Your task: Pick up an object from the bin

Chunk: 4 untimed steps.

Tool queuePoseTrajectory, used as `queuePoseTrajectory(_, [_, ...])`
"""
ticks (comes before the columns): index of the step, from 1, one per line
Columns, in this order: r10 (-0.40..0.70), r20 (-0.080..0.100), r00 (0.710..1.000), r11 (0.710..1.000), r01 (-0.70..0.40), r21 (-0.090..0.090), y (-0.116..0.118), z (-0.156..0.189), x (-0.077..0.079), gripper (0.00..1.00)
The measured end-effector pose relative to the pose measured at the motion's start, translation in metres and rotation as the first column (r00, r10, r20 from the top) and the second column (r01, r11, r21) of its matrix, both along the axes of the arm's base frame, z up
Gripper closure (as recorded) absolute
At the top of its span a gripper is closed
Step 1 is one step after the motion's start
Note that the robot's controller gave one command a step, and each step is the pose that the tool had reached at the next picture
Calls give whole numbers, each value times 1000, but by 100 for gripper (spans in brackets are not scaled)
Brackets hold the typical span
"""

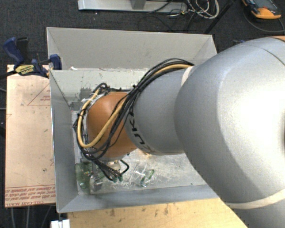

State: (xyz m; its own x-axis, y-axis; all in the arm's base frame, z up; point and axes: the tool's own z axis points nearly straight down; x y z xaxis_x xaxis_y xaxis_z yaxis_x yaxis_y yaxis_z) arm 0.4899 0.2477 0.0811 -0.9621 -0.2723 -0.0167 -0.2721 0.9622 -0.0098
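Note:
Just below the orange cover, my gripper (90, 175) reaches down into the bin's front left corner, with part of it hidden by the cover and cables. A small clear item with green parts (144, 175) lies on the bin floor by the front wall, a little to the right of the gripper. Something pale and greenish (81, 178) sits right against the gripper at the left wall; I cannot make out what it is or whether it is touched.
The big grey arm and its orange cover with looped cables hide most of the bin floor. The front and left walls stand close around the gripper. A strip of bare floor shows along the front wall to the right.

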Motion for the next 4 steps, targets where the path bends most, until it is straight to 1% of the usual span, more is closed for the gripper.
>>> queuePoseTrajectory(1, [17,-7,1000,1000,-17,11,-6,-2,8,100])
queuePoseTrajectory(2, [9,-18,1000,1000,-9,6,-25,107,12,100])
queuePoseTrajectory(3, [9,-18,1000,1000,-9,6,-25,107,12,100])
queuePoseTrajectory(4, [111,-12,994,994,-111,8,-28,87,15,100])
